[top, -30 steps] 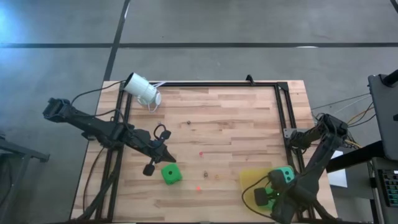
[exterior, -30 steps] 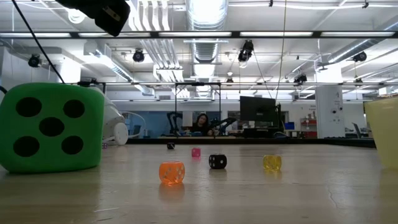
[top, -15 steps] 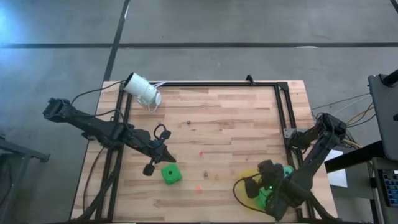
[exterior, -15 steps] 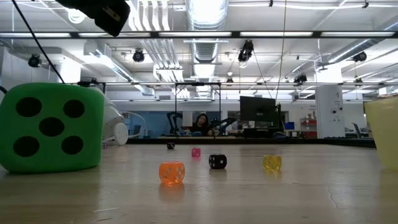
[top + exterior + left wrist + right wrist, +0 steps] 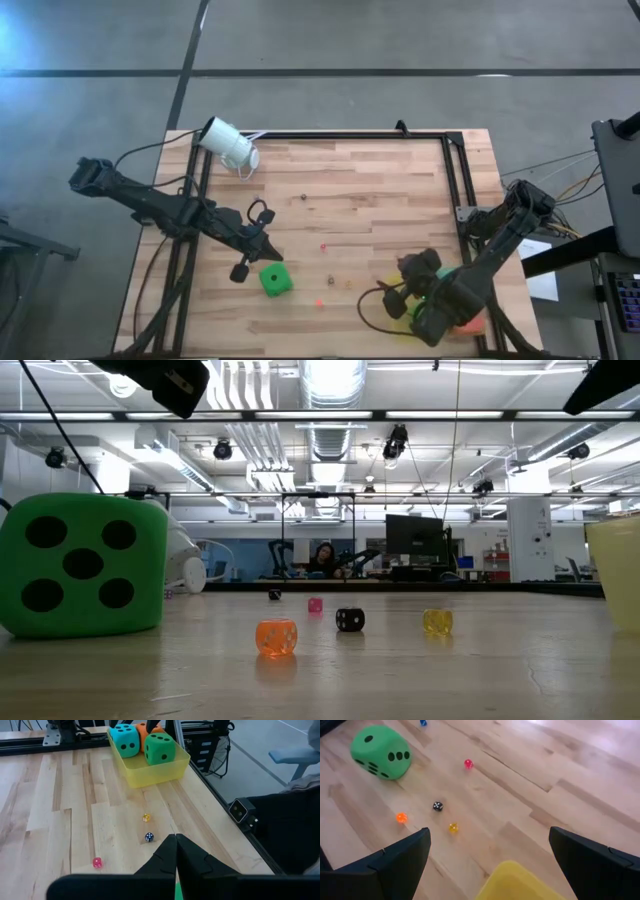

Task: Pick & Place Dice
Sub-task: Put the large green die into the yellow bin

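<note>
Right end effector [image 5: 400, 292] hangs with fingers spread wide beside the yellow tray [image 5: 150, 772], which holds three dice [image 5: 160, 748]. Fourth die [image 5: 274, 279] sits on the table [image 5: 380, 190] near the left end effector [image 5: 268, 251], pinched together.

Both arms [image 5: 170, 205] are dark and slender (black cables looping alongside), ending in matte wedge-shaped fingers [image 5: 590, 862].

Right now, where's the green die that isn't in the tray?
High view: the loose green die sits on the table's left half near the front edge, just ahead of the shut left gripper, far from the yellow tray.
</note>
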